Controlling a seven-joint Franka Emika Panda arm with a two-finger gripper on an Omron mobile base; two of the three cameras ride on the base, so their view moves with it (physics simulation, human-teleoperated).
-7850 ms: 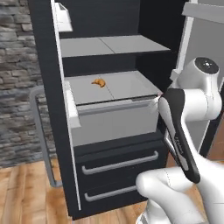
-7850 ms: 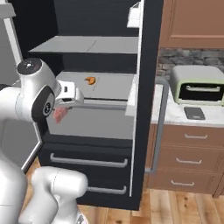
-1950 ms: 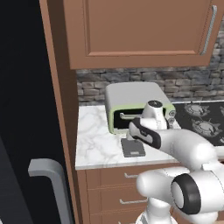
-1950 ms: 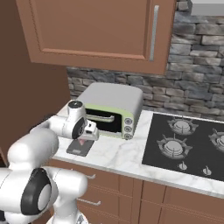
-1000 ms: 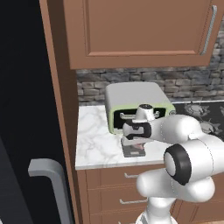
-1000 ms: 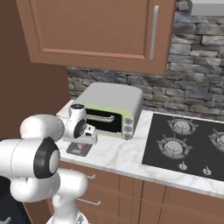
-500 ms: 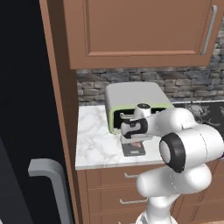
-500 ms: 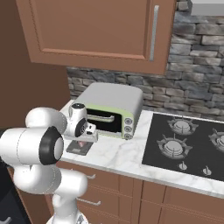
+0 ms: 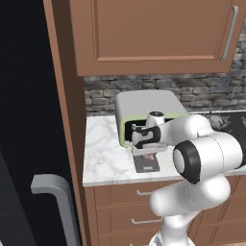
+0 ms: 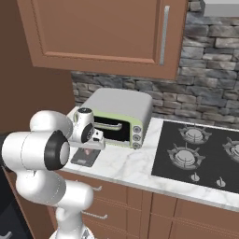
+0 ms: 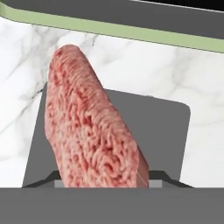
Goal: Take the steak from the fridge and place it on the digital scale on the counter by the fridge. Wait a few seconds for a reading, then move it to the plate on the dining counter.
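Note:
The steak (image 11: 87,127), a reddish-pink slab, stands on edge between my gripper's (image 11: 109,181) jaws, which are shut on it. Directly beneath it lies the digital scale (image 11: 162,131), a flat dark grey square on the marble counter. From the left base view the gripper (image 9: 146,153) hangs just over the scale (image 9: 148,164) with the steak (image 9: 151,156) at its tip. The right base view shows the gripper (image 10: 91,148), the steak (image 10: 88,151) and the scale (image 10: 83,158) in the same way. Whether the steak touches the scale is unclear. The fridge (image 9: 29,120) stands black at the left.
A pale green-trimmed toaster oven (image 9: 144,108) (image 10: 119,112) stands right behind the scale. A black stovetop (image 10: 200,154) lies to the right. The fridge door's grey handle (image 9: 53,192) is near at lower left. Brown wall cabinets (image 10: 102,32) hang overhead.
The base has driven from the open fridge to this counter. Over the last second the hand has shifted slightly left and up over the scale, still gripping the steak.

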